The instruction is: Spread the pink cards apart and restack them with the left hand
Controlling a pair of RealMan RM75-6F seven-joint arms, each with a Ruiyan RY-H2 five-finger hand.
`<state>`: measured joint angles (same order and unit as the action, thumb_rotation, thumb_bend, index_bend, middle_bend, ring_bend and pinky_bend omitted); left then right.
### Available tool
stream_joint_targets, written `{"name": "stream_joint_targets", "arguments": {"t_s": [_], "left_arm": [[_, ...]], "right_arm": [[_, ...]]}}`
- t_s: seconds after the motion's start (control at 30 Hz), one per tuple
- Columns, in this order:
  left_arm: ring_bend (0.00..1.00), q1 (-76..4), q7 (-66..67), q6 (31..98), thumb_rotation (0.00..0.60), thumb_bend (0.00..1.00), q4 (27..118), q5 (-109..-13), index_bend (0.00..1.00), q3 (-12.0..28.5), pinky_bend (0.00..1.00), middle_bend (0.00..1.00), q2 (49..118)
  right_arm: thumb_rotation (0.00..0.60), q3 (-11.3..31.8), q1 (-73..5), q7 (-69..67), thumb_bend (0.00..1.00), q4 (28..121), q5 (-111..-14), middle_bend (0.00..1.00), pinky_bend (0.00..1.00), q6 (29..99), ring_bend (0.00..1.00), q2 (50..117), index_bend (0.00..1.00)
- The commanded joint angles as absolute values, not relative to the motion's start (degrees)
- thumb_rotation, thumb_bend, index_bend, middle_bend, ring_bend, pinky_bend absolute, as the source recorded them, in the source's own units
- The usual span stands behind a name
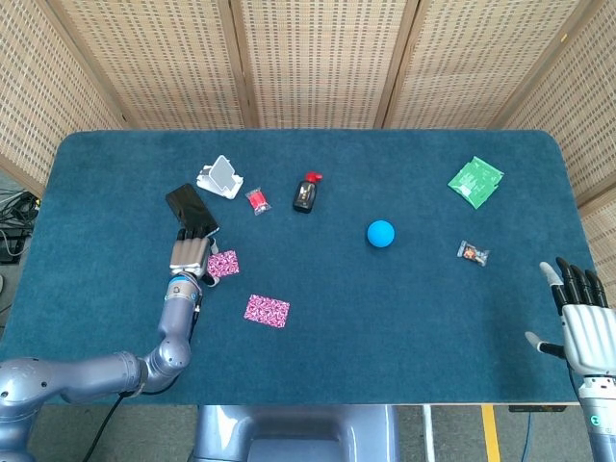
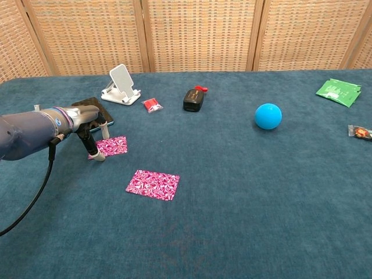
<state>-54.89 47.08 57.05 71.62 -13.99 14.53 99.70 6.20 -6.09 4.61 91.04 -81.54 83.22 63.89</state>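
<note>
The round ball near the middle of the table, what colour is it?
The ball is plain bright blue, clearest in the chest view.

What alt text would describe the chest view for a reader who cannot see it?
The robot's left hand touches the edge of one pink card on a blue table; a second pink card lies apart, nearer the camera. Farther back sit a phone stand and blue ball.
</note>
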Motion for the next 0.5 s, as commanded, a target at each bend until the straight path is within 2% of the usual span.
{"name": "stream_joint_targets", "arguments": {"t_s": [0.03, 0.5], "left_arm": [[0.0, -54.9, 47.2, 57.1, 0.6, 0.28, 71.7, -14.0, 0.6, 14.6, 0.0, 0.0, 99.6], [0.0, -54.7, 47.1, 57.5, 0.6, 0.28, 74.2, -14.6, 0.61, 15.5, 0.0, 0.0, 98.1]], "right_arm": [[0.6, 6.2, -6.1, 4.6, 0.0, 91.1, -81.5, 0.0, 0.0, 83.2, 0.0, 63.9, 0.0], [0.6, 6.1, -6.1, 4.7, 0.0, 91.2, -81.5, 0.0, 0.0, 83.0, 0.0, 63.8, 0.0]]}}
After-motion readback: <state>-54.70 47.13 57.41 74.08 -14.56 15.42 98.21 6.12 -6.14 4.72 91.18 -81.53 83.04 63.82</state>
